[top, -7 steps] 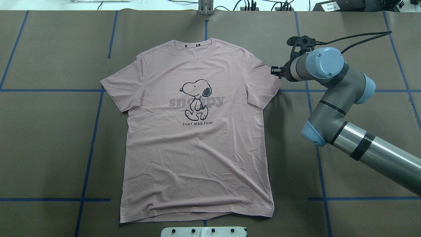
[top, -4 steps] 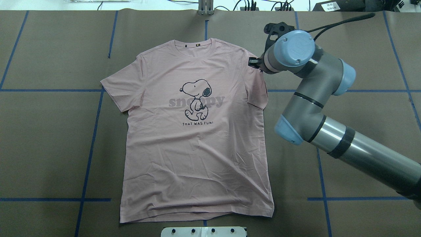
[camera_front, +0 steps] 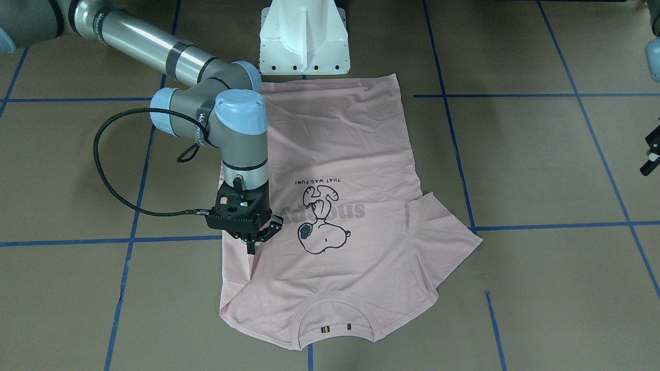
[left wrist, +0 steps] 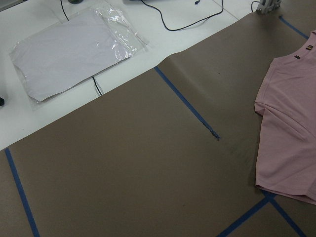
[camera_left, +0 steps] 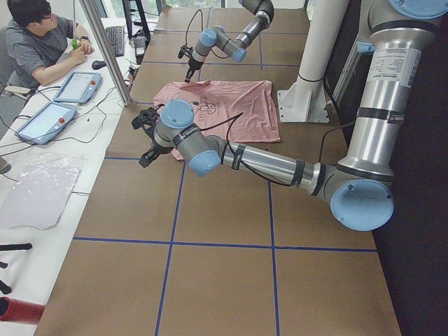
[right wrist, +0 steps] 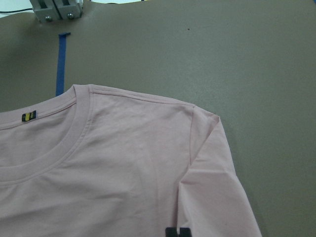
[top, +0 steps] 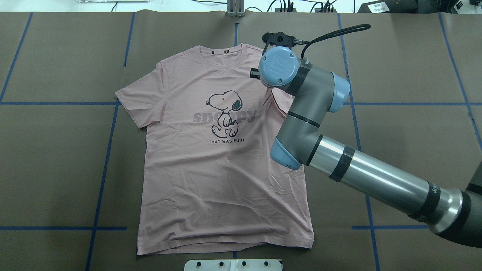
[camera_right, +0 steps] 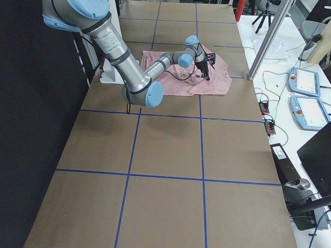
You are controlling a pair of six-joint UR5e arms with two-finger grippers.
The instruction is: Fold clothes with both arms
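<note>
T-shirt [top: 226,180]: pale pink, lying flat and print up on the brown table [top: 56,150].
Long axis: runs straight away from the robot, with the collar [right wrist: 81,113] at the far end and the hem [top: 226,244] by the base [camera_front: 304,41].
Right gripper [camera_front: 253,246]: fingers pinched together on the sleeve [right wrist: 212,163] edge, over the chest beside the print.
Left gripper [camera_left: 148,138]: off the T-shirt, above bare table. It is wide open.

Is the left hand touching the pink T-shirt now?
Apart. In the front-facing view the left hand sits at the frame edge, with bare table between it and the T-shirt.
</note>
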